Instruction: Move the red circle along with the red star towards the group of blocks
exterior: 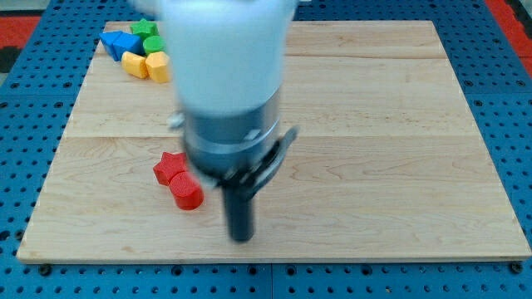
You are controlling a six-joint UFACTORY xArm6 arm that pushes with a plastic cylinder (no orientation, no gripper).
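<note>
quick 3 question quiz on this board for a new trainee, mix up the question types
1. True or false: the red star and the red circle sit right against each other.
2. Where is my tip relative to the red circle? A) to the view's right and slightly lower B) to the view's left C) resting on top of it
3. Fill in: the group of blocks lies at the view's top ____ corner of the wooden board.

Key
1. True: they look to be touching, the star up and to the left of the circle.
2. A: apart from it, with bare board between.
3. Left.
</note>
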